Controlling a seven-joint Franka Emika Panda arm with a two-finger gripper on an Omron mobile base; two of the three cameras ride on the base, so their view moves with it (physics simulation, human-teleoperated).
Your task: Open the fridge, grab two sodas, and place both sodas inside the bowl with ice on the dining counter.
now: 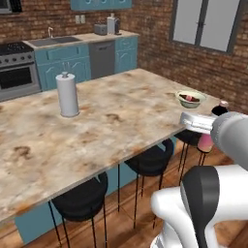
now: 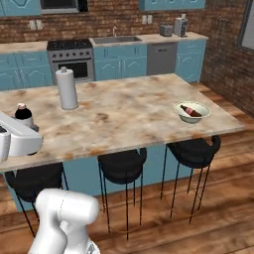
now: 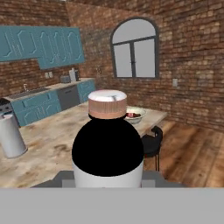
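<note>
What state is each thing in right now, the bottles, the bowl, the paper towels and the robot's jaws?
Pink slim bottle with dark neck: upright, held in the shut jaws, beside the counter.
Dark reddish-brown bottle: lying in the bowl.
Small pale greenish-white bowl: upright on the beige marbled dining counter.
White paper towel roll: standing upright.

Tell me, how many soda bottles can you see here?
2. A dark reddish-brown soda lies inside the bowl near the far end of the dining counter. A pink soda with a dark neck is held upright in the robot's claw, beside the counter's edge.
</note>
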